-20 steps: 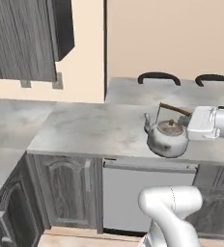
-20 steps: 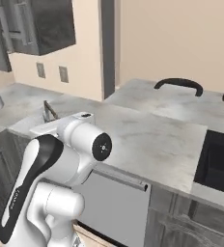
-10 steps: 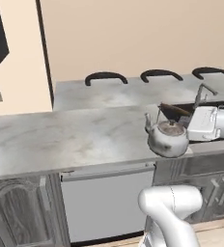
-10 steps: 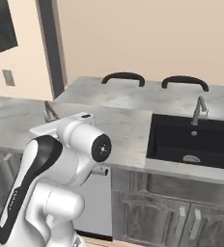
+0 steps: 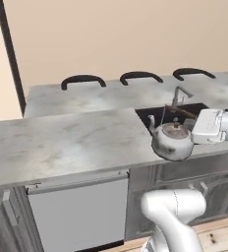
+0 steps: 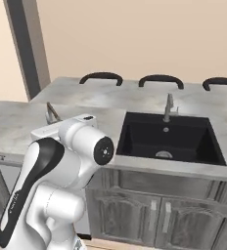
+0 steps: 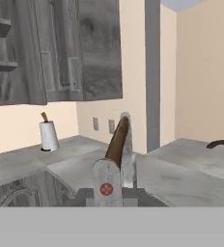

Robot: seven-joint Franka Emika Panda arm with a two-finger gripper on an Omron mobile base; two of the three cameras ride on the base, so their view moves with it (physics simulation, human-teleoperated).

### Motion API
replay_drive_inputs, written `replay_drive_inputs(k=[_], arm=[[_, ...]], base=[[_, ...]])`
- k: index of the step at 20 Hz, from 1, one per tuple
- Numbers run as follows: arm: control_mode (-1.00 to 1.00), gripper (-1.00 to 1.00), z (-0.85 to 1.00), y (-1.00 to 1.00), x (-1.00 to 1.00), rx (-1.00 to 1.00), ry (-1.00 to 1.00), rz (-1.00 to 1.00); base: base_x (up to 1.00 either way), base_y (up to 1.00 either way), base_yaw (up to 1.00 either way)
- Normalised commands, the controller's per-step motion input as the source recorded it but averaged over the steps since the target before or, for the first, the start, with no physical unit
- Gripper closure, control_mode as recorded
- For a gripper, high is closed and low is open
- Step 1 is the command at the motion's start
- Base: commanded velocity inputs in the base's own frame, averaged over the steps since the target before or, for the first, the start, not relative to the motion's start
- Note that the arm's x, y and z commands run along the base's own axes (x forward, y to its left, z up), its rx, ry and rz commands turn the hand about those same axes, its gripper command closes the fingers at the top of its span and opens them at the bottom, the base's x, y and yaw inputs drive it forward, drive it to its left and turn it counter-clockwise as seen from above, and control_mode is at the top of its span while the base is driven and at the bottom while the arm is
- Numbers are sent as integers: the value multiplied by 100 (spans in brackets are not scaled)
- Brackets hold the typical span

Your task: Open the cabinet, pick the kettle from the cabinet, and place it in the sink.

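Note:
The silver-white kettle [image 5: 172, 141] hangs in the air by the counter's front edge, just left of the sink's near corner. My gripper [image 5: 190, 117] is shut on its arched brown handle [image 5: 182, 112] from the right. In the hand view the brown handle [image 7: 117, 143] rises between my gripper [image 7: 115, 185] jaws. The black sink [image 6: 167, 137] with its slim silver faucet [image 6: 168, 107] lies in the grey marble counter, right of my arm. The dark grey cabinet [image 7: 61, 53] hangs far off at the upper left of the hand view. In the right base view my arm hides most of the kettle.
Three black chair backs [image 5: 83, 79] stand behind the counter. A light dishwasher panel [image 5: 76, 211] sits under the counter at left. A paper towel roll [image 7: 49, 136] stands on the far counter below the cabinet. Grey base cabinets [image 6: 154, 215] run under the sink.
The whole scene has slid left as the base drove right, bringing the sink and faucet into both base views. The kettle has stayed in my shut gripper.

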Motion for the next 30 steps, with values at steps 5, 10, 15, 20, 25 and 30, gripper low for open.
replay_drive_inputs(k=[5,10,15,20,25,30], arm=[[100,100,0,0,0,0,0,0],[100,100,0,0,0,0,0,0],[100,100,0,0,0,0,0,0],[100,100,0,0,0,0,0,0],[100,100,0,0,0,0,0,0],[100,100,0,0,0,0,0,0]], base=[[16,-64,0],[15,-67,0],[15,-64,1],[22,-56,7],[25,-47,18],[23,-48,15]])
